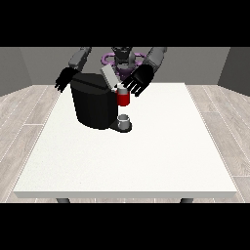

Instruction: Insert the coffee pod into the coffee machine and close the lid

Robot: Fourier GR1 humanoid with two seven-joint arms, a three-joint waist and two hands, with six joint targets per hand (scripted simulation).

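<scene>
Nearest the camera, a broad bare stretch of the white counter point(146, 166). Farther back, left of centre, the black coffee machine point(93, 105), with a small grey cup-like thing point(125, 120) on its low base at the front right; cannot tell whether that grey thing is the pod. Just above it, a red thing at the machine point(123, 97), set against the machine's right side under the spout. Above that, the grey lid point(109, 76), tilted up and open, slanting from the machine's top toward the robot.

Just right of the red thing and slightly above it, the robot hand at the view's right point(138, 81), fingers spread and fairly straight, palm toward the machine, holding nothing visible, close beside the raised lid and the red thing but not clearly touching either. Behind the machine's upper left corner, the robot hand at the view's left point(64, 78), fingers spread and pointing down, empty, apart from the machine's front.
</scene>
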